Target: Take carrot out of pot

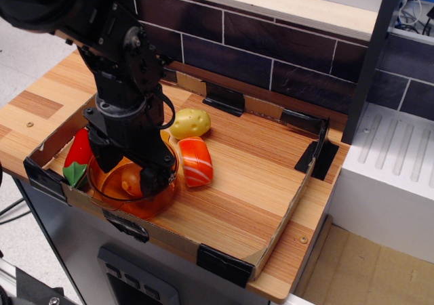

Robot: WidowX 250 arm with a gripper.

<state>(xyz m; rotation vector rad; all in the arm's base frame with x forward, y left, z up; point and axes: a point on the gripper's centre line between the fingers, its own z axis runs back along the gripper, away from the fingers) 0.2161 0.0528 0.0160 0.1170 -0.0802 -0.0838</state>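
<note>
The pot (121, 201) is a round translucent amber-orange pot at the front left of the cardboard tray (224, 263). The small plain-orange carrot (131, 181) lies inside it, on the bottom. My black gripper (130, 171) reaches down into the pot from above. Its fingers stand apart, one on each side of the carrot, with a gap on both sides. The right fingertip (153, 179) is near the pot's right wall. The arm hides the back of the pot.
A yellowish potato (190, 123) and an orange piece with white stripes (195, 161) lie just right of the pot. A red and green toy (76, 157) lies at its left, against the tray wall. A dark brick wall (271, 54) runs behind.
</note>
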